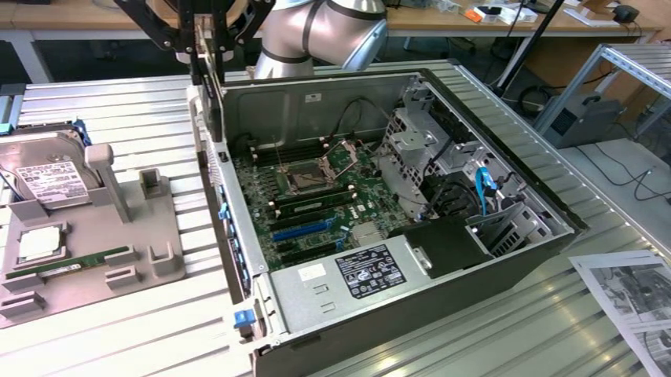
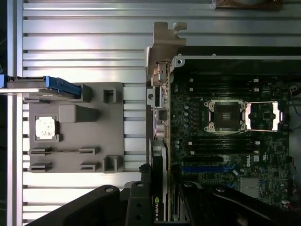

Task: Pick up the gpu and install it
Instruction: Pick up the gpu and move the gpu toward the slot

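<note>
My gripper (image 1: 207,45) hangs at the exterior view's upper left, shut on the gpu (image 1: 214,98). The gpu is a thin dark card held edge-on and upright above the open computer case's (image 1: 314,98) rear wall. In the wrist view the gpu (image 2: 160,141) runs away from the gripper (image 2: 160,207), with its silver bracket (image 2: 163,47) at the far end. It sits along the edge of the motherboard (image 2: 225,141). The blue slot (image 2: 202,168) lies just beside the card, with black fingers (image 2: 136,200) on either side of it.
A grey fixture tray (image 1: 157,259) on the slatted table at the exterior view's left holds a hard drive (image 1: 47,179), a CPU (image 1: 40,243) and a green memory stick (image 1: 74,263). Inside the case are the power supply (image 1: 357,275) and drive cages (image 1: 419,149). Papers (image 1: 629,298) lie at the right.
</note>
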Robot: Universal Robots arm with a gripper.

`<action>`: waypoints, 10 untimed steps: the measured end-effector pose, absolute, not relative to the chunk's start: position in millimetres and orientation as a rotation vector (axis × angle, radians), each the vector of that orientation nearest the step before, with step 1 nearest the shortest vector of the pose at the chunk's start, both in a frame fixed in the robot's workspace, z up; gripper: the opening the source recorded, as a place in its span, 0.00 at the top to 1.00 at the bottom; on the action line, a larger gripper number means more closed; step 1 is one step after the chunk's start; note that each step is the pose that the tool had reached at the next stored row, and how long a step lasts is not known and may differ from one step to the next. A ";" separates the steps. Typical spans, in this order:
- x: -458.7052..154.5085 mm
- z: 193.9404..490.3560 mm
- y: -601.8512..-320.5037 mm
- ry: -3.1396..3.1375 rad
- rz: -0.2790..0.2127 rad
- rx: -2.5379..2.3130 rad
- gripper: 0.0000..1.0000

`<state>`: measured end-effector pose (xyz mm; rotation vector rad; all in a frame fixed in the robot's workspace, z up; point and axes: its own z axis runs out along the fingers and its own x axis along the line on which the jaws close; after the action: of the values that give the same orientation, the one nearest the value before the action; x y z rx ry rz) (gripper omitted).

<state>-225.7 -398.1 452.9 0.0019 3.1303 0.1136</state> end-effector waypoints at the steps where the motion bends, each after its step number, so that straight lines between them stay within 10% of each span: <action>1: -224.3 452.9 -398.1 3.129 0.114 0.002 0.73; 10: -212.2 452.6 -398.1 3.115 0.113 0.001 0.73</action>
<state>-212.2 -398.1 452.6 0.0011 3.1149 0.1131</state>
